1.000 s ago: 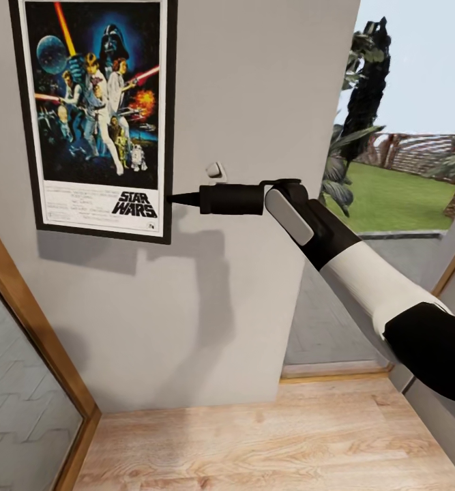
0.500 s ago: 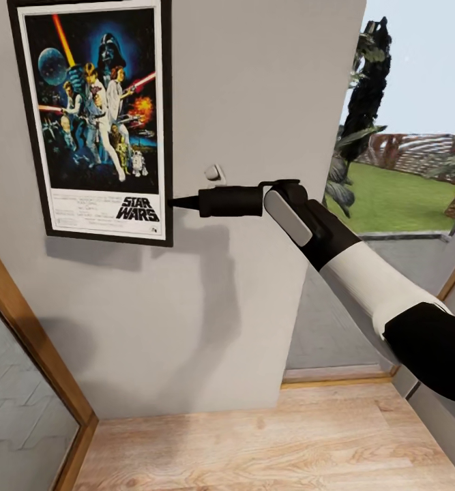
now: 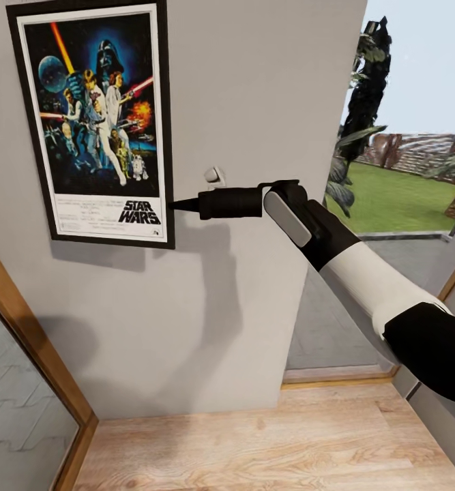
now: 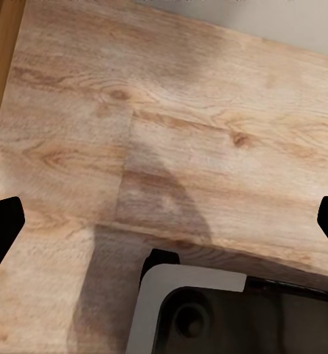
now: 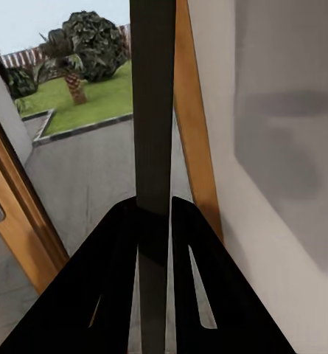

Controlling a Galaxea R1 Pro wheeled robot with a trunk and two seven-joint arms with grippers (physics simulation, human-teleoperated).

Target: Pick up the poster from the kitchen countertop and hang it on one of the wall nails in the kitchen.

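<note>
The Star Wars poster [image 3: 97, 116], black-framed with a white border, is held clear of the grey wall [image 3: 254, 102], slightly tilted. My right gripper [image 3: 174, 204] is shut on its right edge near the bottom corner. In the right wrist view the dark frame edge [image 5: 152, 110] runs up between the two fingers of that gripper [image 5: 155, 214]. A small pale wall nail [image 3: 215, 175] sticks out of the wall just above the gripper, to the right of the poster. My left gripper [image 4: 164, 221] is open and points down at the wooden floor. The kitchen countertop is out of view.
A wood-framed glass door [image 3: 22, 327] stands at the left of the wall. On the right an open doorway [image 3: 404, 191] looks onto a lawn and plants. Wooden floor [image 3: 254, 450] lies below, with part of my base [image 4: 208, 310] over it.
The poster has come down a little with my right gripper, so its top edge now shows, and it leans slightly more. The view has shifted a touch as well.
</note>
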